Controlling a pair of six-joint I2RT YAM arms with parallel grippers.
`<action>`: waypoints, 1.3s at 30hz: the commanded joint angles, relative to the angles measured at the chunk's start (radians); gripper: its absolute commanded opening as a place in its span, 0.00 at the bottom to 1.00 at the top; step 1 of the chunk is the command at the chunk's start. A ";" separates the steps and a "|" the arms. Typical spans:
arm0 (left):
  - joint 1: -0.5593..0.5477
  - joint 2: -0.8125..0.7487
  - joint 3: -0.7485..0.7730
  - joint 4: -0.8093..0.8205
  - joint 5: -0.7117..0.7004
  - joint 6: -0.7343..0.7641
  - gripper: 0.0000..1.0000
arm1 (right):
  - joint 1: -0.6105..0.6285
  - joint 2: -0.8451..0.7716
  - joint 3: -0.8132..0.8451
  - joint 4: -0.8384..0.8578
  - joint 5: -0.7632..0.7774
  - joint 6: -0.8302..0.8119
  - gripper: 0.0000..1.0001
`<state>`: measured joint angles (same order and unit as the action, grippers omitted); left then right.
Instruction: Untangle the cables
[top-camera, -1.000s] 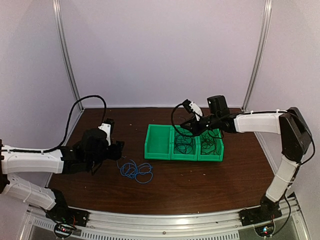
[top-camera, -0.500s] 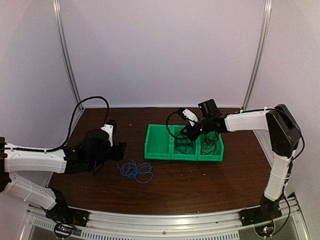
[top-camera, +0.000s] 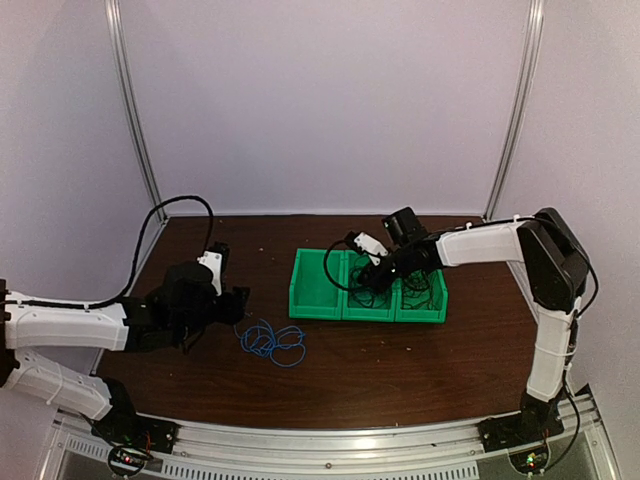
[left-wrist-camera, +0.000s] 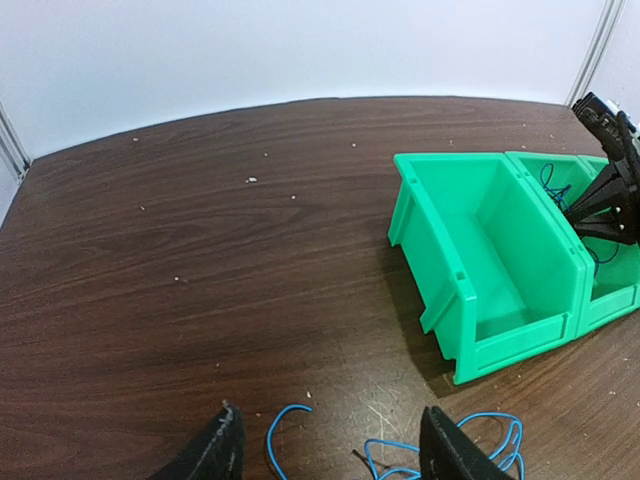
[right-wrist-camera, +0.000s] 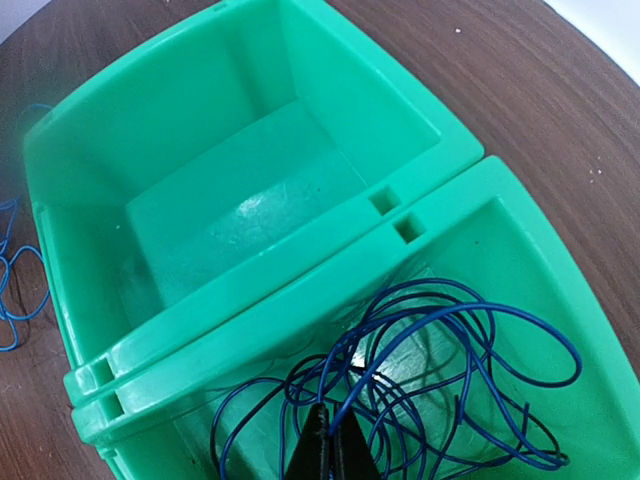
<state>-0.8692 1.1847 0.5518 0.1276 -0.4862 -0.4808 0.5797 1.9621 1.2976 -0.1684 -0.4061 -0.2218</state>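
Green bins (top-camera: 315, 308) stand three in a row on the brown tabletop (top-camera: 400, 372). The middle one holds a tangle of dark blue cables (right-wrist-camera: 432, 378), the right one dark cables (top-camera: 425, 286). Light blue cables (top-camera: 272, 343) lie looped on the tabletop beside the left pincer (left-wrist-camera: 335, 450), whose jaws are apart and hold nothing. The right pincer (right-wrist-camera: 330, 446) is pressed together on a dark blue strand.

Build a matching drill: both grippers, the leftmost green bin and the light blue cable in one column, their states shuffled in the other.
1. left gripper
2. right gripper
3. leftmost bin
4. light blue cable

A. empty
B. shut on the dark blue cable
C. lying loose on the table
D. open

Pairs: 1-D, 2-B, 3-A, 4-C
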 joint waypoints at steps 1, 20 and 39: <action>0.007 -0.031 -0.024 0.051 -0.011 -0.005 0.61 | 0.012 -0.005 -0.008 -0.054 0.033 -0.023 0.00; 0.007 0.029 0.131 -0.079 0.054 -0.018 0.61 | 0.029 -0.071 0.016 -0.161 0.124 -0.112 0.11; 0.022 0.137 0.265 -0.180 0.136 0.061 0.65 | 0.028 -0.289 0.163 -0.401 0.036 -0.154 0.61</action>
<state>-0.8608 1.2560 0.7738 -0.0631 -0.4141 -0.4500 0.6048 1.7386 1.4036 -0.5079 -0.3470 -0.3706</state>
